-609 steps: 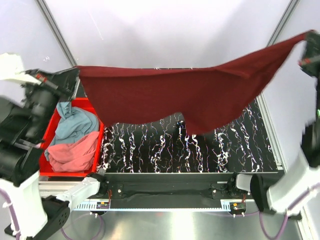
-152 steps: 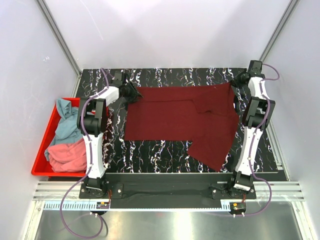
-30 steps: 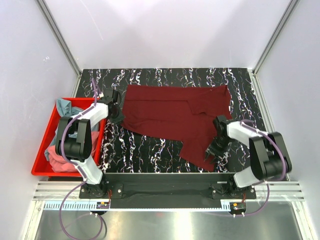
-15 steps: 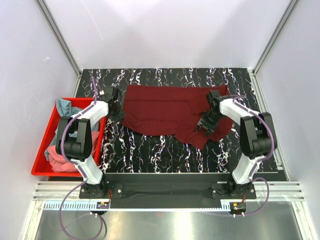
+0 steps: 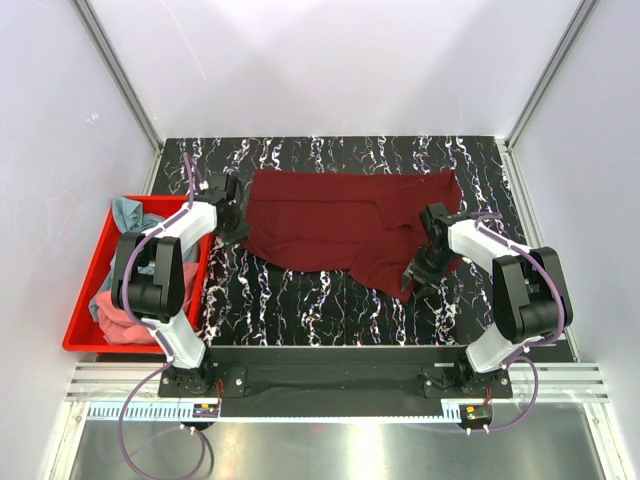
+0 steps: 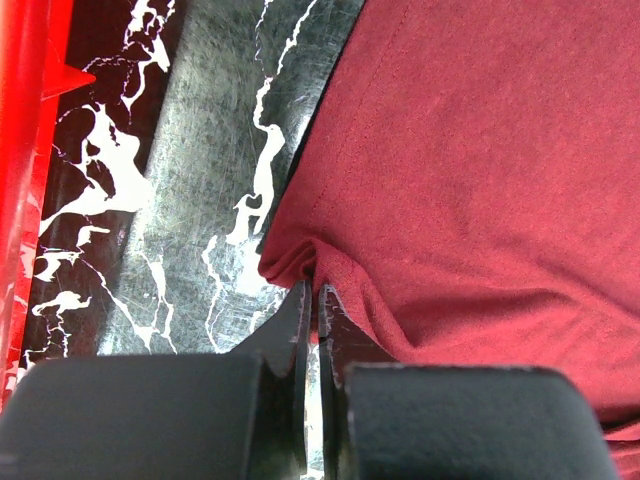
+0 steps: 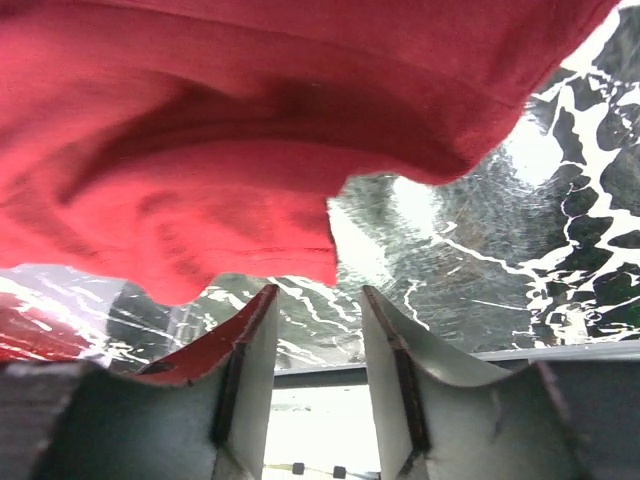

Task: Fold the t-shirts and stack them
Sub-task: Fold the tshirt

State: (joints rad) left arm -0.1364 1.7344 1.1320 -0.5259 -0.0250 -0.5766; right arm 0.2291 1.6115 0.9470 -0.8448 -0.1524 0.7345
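Note:
The dark maroon t-shirt [image 5: 330,220] lies spread on the black marbled table [image 5: 300,305], with a flap hanging toward the near right. My left gripper [image 5: 238,232] is shut on a pinch of its near-left edge, seen in the left wrist view [image 6: 311,290] with the maroon cloth [image 6: 480,170] beyond it. My right gripper [image 5: 418,275] is open and empty at the flap's near tip. In the right wrist view [image 7: 318,295] the cloth's edge [image 7: 250,120] lies just ahead of the fingers. The teal-blue shirt [image 5: 135,250] and the coral pink shirt [image 5: 140,310] lie crumpled in the bin.
The red plastic bin [image 5: 85,345] stands at the table's left side, and its wall shows in the left wrist view [image 6: 20,150]. White walls and metal posts enclose the table at the back and sides. The arm bases sit on the rail along the near edge.
My right gripper carried the shirt's near-right flap toward the far side, then came back nearer and now stands open. The flap lies shorter than a second ago. The left arm came down earlier and is now still.

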